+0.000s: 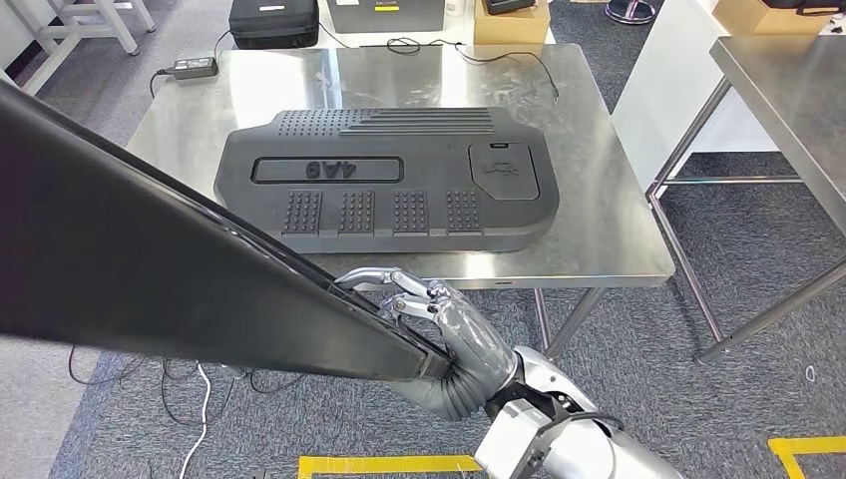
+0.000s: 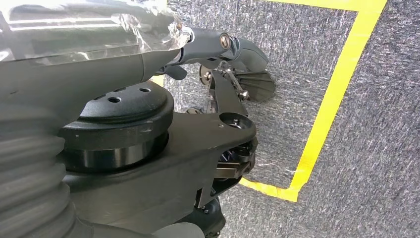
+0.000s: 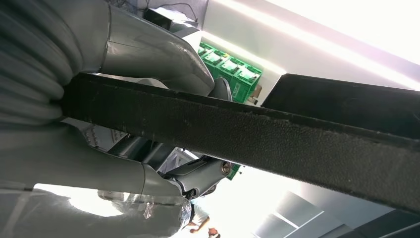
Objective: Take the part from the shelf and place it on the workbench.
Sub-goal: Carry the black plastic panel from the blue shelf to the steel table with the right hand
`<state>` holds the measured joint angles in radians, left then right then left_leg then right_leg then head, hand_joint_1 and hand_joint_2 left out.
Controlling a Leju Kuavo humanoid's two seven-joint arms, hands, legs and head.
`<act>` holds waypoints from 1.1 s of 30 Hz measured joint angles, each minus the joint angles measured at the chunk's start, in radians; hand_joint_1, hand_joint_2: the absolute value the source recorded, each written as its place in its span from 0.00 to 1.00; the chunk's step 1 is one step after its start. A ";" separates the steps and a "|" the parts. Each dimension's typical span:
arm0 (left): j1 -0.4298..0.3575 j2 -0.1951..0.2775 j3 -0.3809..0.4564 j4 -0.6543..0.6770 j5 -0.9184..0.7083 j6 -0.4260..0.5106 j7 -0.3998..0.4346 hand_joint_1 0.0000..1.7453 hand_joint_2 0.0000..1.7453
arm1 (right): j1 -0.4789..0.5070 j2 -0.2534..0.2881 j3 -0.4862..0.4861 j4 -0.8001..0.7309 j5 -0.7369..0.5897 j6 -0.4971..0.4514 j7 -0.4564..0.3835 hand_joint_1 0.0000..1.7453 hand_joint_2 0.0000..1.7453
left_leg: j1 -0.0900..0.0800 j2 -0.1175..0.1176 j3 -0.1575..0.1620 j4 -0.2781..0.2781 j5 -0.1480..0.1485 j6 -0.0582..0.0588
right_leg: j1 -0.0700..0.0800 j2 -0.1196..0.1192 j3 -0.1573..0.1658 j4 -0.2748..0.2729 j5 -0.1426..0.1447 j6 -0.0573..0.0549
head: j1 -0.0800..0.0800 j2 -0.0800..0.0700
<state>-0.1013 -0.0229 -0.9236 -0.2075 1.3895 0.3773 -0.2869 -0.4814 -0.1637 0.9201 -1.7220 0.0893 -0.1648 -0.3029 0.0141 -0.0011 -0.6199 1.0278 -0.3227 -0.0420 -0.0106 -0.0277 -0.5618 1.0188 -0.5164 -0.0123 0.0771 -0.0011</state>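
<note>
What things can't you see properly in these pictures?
- The big black panel the right robot hand holds: its far end is cut off by the head view's left edge.
- The workbench: its near left corner hides behind that panel.
- The embossed part lying on the workbench: its near left edge is hidden by the panel too.

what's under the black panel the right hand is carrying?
Under the black panel, the right hand grips its near edge; grey carpet and cables lie below. The workbench corner and floor behind it are covered.
</note>
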 joint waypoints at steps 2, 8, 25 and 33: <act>0.000 0.000 0.000 0.000 0.000 -0.002 0.000 0.00 1.00 | 0.000 0.000 0.000 0.000 0.000 0.000 0.000 1.00 1.00 | 0.000 0.000 0.000 0.000 0.000 0.000 | 0.000 0.000 0.000 0.000 0.000 0.000 | 0.000 0.000; 0.000 0.000 0.000 0.000 0.000 -0.004 0.000 0.00 1.00 | 0.000 0.002 0.000 0.002 0.000 0.003 0.000 1.00 1.00 | 0.000 0.000 0.000 0.000 0.000 0.000 | 0.000 0.000 0.000 0.000 0.000 0.000 | 0.002 0.000; 0.000 0.000 0.000 0.000 0.000 -0.004 0.001 0.00 1.00 | 0.000 0.006 0.000 0.005 0.000 0.003 0.000 1.00 1.00 | -0.002 0.000 0.000 0.001 0.000 0.000 | -0.003 -0.001 0.000 -0.001 0.000 0.000 | 0.004 0.000; 0.000 0.001 0.000 0.000 -0.004 -0.005 0.001 0.00 1.00 | 0.000 0.008 0.007 0.006 0.000 0.005 0.000 1.00 1.00 | -0.006 0.000 -0.004 0.009 -0.006 0.010 | -0.010 -0.005 0.001 -0.002 0.002 0.008 | 0.007 0.000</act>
<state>-0.1012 -0.0220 -0.9236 -0.2075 1.3860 0.3726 -0.2857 -0.4815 -0.1554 0.9274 -1.7159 0.0896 -0.1602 -0.3033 0.0083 -0.0007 -0.6244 1.0364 -0.3283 -0.0319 -0.0210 -0.0324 -0.5608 1.0166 -0.5147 -0.0041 0.0838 -0.0011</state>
